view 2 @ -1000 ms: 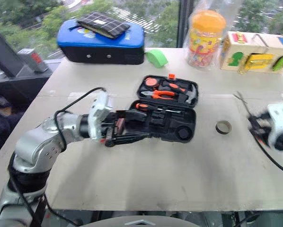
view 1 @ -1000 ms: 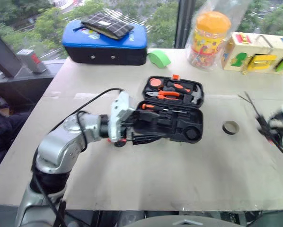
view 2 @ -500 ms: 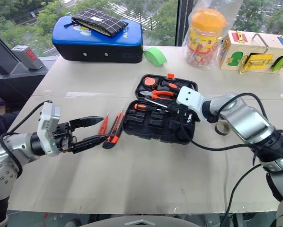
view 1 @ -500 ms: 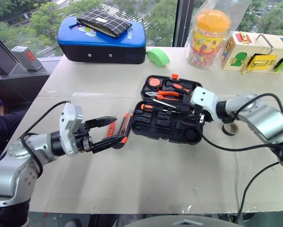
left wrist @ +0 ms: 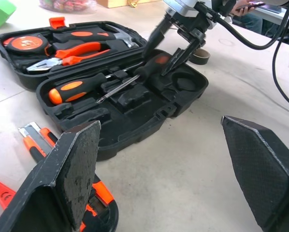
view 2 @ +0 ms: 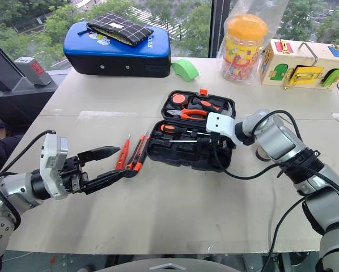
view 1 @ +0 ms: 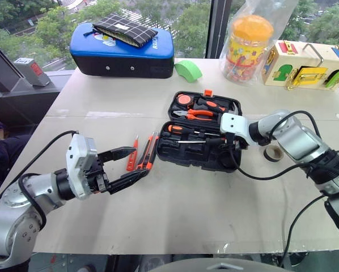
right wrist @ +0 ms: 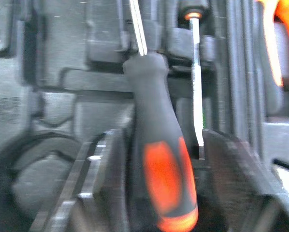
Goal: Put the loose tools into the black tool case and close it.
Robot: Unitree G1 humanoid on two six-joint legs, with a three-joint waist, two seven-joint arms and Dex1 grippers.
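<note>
The black tool case lies open in the middle of the tabletop, lid half away from the robot. A second ago the left claw reached in at the case's left end; now it hangs spread and empty, drawn back to the left, beside the utility knife and thin red screwdriver lying on the tabletop just left of the case. The right claw, then off at the table's right edge, is now over the right part of the case's near half. Half a second ago it had its fingers closed there; now they stand parted on either side of a screwdriver handle.

The right wrist view shows that handle, black with an orange patch, lying in the tray between the fingers, with a second thin shaft beside it. The left wrist view shows another screwdriver seated in the same half. In the head view, the tape ring sits on the tabletop right of the case, partly behind the right arm.
</note>
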